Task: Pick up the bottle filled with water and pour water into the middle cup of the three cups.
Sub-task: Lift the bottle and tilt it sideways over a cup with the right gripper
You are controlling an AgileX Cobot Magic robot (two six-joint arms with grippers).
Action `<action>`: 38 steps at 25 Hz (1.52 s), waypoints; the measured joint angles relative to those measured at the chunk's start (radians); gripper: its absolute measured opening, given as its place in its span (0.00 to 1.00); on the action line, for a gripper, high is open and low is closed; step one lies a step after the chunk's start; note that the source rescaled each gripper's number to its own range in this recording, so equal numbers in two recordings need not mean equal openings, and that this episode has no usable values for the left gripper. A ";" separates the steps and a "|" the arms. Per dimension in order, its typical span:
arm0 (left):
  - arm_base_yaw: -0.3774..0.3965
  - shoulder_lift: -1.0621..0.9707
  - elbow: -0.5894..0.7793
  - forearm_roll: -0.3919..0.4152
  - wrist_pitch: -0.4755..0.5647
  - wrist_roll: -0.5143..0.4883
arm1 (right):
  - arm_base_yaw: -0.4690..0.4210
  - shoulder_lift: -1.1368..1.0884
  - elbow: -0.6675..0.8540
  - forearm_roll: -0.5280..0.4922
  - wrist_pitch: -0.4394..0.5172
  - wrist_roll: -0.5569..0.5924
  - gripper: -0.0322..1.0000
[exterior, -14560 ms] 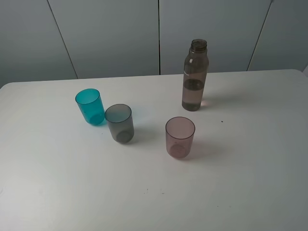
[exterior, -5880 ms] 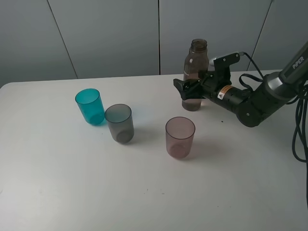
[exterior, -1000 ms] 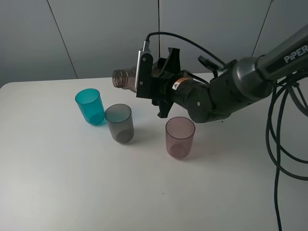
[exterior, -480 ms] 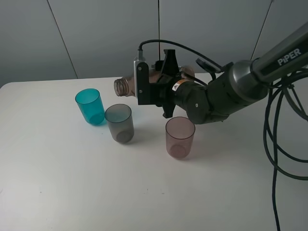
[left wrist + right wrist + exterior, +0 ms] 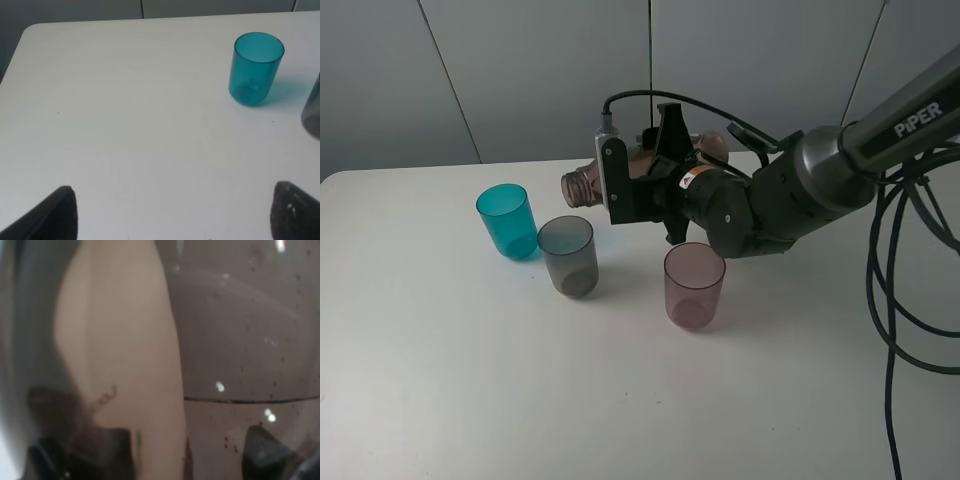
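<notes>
Left pincer [image 5: 175,220]: fingers set wide apart, nothing held or touched between them, only bare table [image 5: 125,125] under it. The teal cup [image 5: 256,68] is seen ahead of it and off to one side, well apart. A sliver of the middle cup [image 5: 312,112] is cut by the frame edge. The table's rounded far-left corner is also seen in that view.

Exterior high view, left to right:
- teal cup [image 5: 507,221] upright, furthest left.
- middle cup [image 5: 569,256] upright, just beside the teal cup; contact between them cannot be told.
- bottle [image 5: 582,186] is held off the table, laid nearly horizontal, open neck pointed left. The mouth is raised above the table, up and behind the middle cup's rim, above the right part of that cup in image terms. A stream cannot be made out.
- right pincer [image 5: 642,178] is clamped on the bottle's body, which is mostly hidden by the fingers and wrist housing.
- pink cup [image 5: 694,286] upright, below the wrist, apart from it and well apart from the middle cup.

Right wrist view: filled by the bottle wall [image 5: 235,340], pressed close, droplets on it.

Room: a broad bare stretch of table [image 5: 470,400] is left in front of the cups. The far edge runs just behind the bottle. Cables [image 5: 895,300] hang at the right.
</notes>
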State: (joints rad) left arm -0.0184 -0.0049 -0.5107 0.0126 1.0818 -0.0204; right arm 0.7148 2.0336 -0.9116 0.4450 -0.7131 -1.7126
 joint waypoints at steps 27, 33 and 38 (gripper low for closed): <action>0.000 0.000 0.000 0.000 0.000 0.000 | 0.002 0.000 0.000 0.044 -0.027 -0.201 0.03; 0.000 0.000 0.000 0.000 0.000 0.000 | 0.002 0.000 0.000 0.044 -0.029 -0.233 0.03; 0.000 0.000 0.000 0.000 0.000 0.000 | 0.002 0.000 0.000 0.044 -0.036 -0.257 0.03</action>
State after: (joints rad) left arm -0.0184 -0.0049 -0.5107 0.0126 1.0818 -0.0204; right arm 0.7165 2.0336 -0.9116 0.4891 -0.7486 -1.9694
